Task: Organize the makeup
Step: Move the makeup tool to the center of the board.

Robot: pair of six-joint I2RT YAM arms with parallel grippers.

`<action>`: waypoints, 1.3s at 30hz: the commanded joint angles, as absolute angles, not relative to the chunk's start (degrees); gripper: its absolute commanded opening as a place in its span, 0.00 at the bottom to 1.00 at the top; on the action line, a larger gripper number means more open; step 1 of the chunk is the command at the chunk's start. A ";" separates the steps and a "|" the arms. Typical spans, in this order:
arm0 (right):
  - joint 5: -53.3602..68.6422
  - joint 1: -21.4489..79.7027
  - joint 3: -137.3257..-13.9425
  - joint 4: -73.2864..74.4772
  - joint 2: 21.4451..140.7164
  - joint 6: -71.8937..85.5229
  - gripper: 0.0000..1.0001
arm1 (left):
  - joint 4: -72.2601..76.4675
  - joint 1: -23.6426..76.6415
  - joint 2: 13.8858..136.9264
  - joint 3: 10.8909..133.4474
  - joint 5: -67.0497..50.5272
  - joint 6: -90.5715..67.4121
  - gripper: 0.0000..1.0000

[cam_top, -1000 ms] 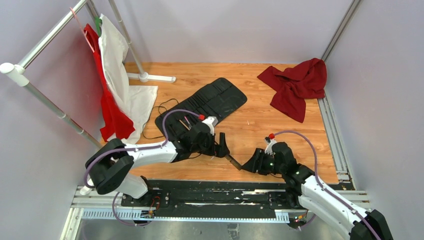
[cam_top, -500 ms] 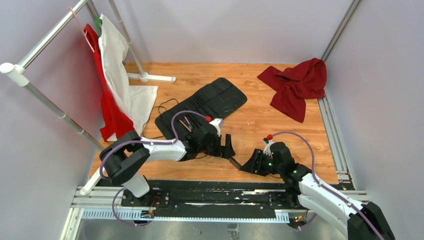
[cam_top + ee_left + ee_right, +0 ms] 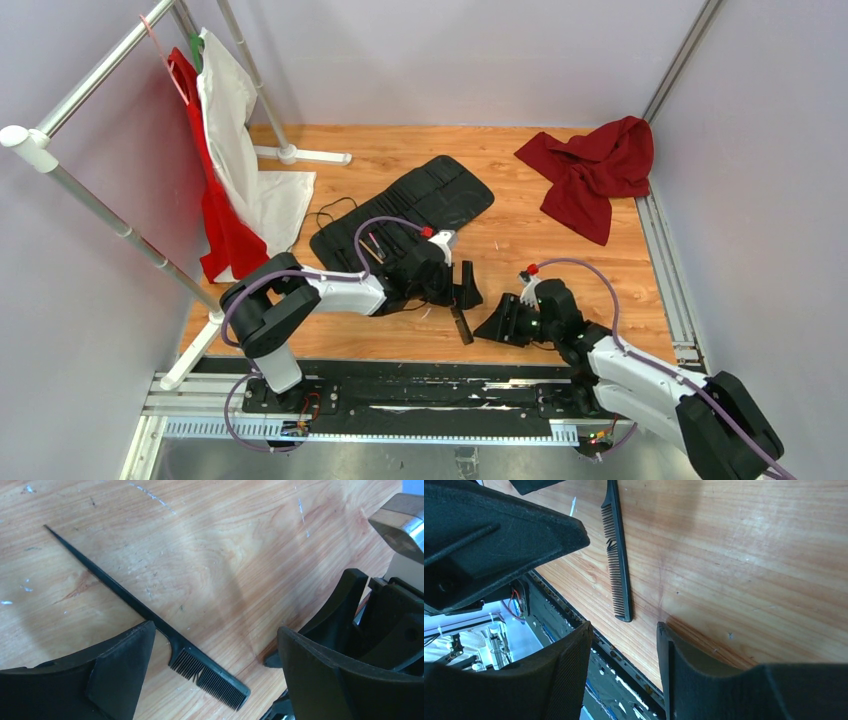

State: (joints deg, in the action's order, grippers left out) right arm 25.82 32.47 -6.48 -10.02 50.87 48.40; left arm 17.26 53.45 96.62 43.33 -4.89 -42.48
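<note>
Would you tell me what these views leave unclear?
- Top view: brushes in the case, too small to count; left arm covers part.
- Top view: comb thin tail, lost at the left gripper.
- Right wrist view: comb tail, cut by the top edge.

Overhead; wrist views close above comb (image 3: 210, 680)

Nothing to read here, folks: no lettering, label, brand or number shows up on the comb (image 3: 186, 661), the black roll-up case (image 3: 430, 200) or the wooden worktop (image 3: 560, 250), in any of the three views.
</note>
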 commanded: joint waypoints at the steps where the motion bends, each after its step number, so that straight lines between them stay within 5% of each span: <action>1: 24.35 31.79 -6.48 -9.75 53.75 46.23 0.51 | 17.71 53.96 99.28 44.90 -4.75 -42.75 0.98; 12: 24.25 31.70 -7.53 -12.37 57.13 45.49 0.51 | 17.75 52.80 100.14 47.98 -3.80 -42.22 0.98; 27: 24.69 30.68 -10.85 -9.23 54.16 42.98 0.59 | 21.74 40.71 84.69 39.20 -15.36 -41.80 0.98; 39: 27.18 29.89 -11.65 -16.28 61.10 43.89 0.59 | 49.09 39.02 83.67 26.47 -30.98 -53.96 0.98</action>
State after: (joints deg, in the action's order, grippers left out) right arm 26.85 31.07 -10.39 -14.83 58.87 44.56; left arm 34.83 39.75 83.61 28.82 -23.57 -48.62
